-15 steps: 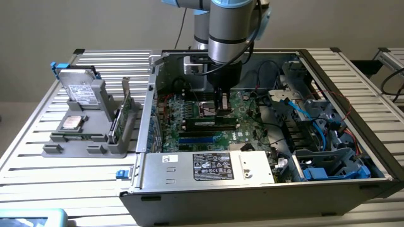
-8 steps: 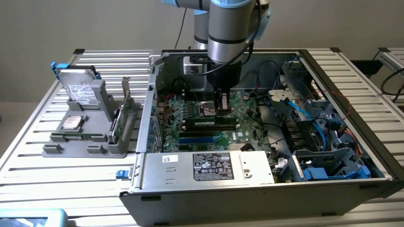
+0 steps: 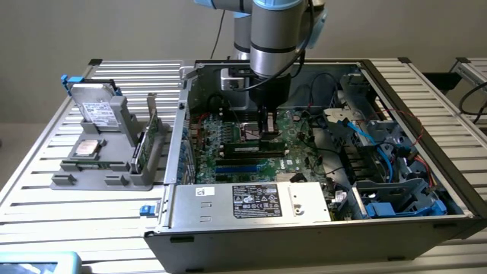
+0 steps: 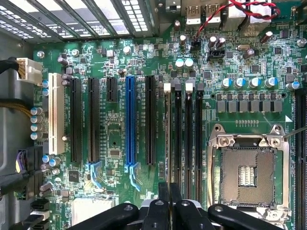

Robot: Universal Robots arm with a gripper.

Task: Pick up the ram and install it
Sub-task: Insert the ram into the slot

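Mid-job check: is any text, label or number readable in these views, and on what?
None can be read outright.
power supply label: print and marks too small to read.
hard drive label: too small to read.
motherboard print beside the blue slot: too blurred to read.

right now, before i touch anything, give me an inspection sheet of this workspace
surface: slatted metal table with an open computer case on it
job's things: black memory slots beside the processor socket; cannot tell whether the gripper holds the ram
clutter: grey tray holding a hard drive and a green card
gripper: low inside the case, over the motherboard near the memory slots
cables: blue cables; red and black wires
surroundings: plain wall
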